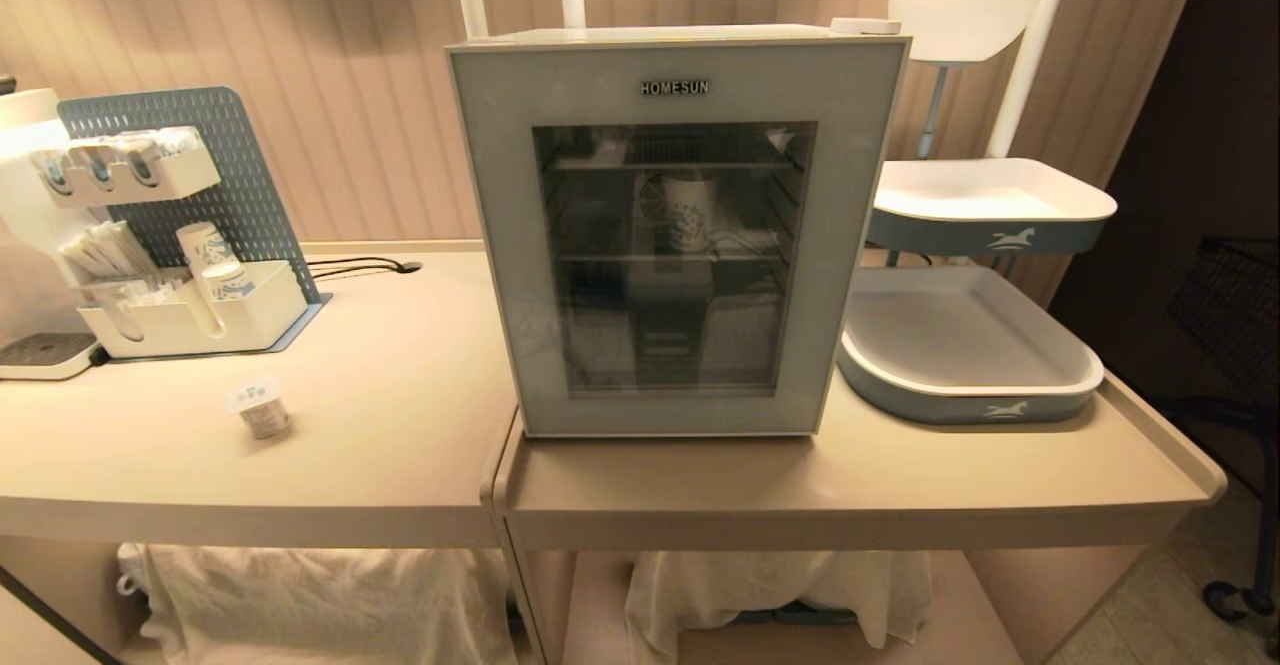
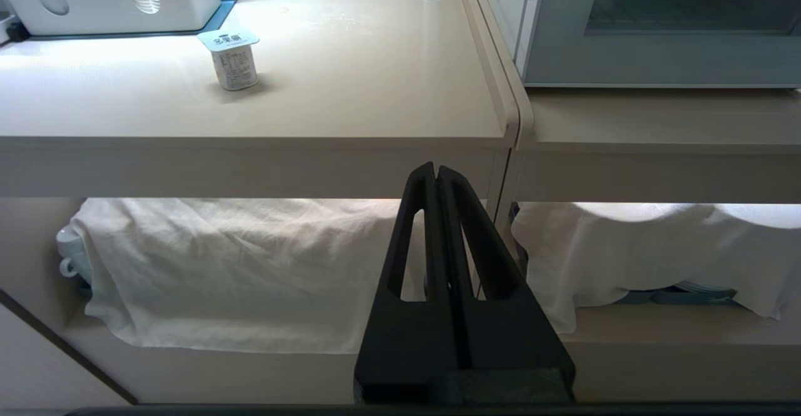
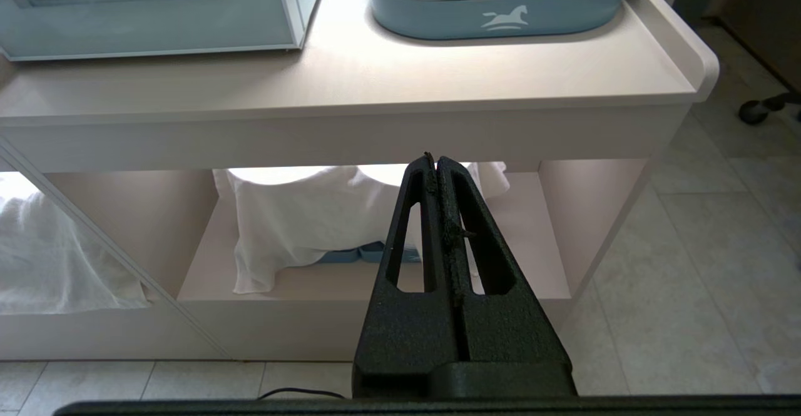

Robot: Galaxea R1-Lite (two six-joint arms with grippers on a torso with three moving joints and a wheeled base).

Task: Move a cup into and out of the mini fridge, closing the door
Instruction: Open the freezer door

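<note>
- Left gripper (image 2: 436,172): fingers pressed together, holding nothing, parked low in front of the counter (image 2: 375,78), below its near edge.
- Right gripper (image 3: 436,162): likewise closed and empty, parked low before the right half of the counter, under the fridge's right corner.
- Neither arm visible from the head camera.
- Cup (image 1: 259,407): upright on the left counter, near the front edge, well left of the fridge (image 1: 680,235) and nearer than the white organiser (image 1: 190,320).
- Nothing touching the cup; open counter all round it.
- Door (image 1: 690,75): closed flush, dark glass showing wire shelves and a taller patterned paper cup (image 1: 689,213) inside.
- Blue trays (image 1: 965,365) stacked right of the fridge, clear of the work.
- Handling, as a guess: light, thin-walled tub, likely to dent or tip under a hard squeeze; flat foil-like top (image 2: 228,39) overhanging the body.
- Best hold probably across the body below the top's rim, from the side, with gentle pressure.
- Door to open first, then the cup; nothing begun yet.
</note>
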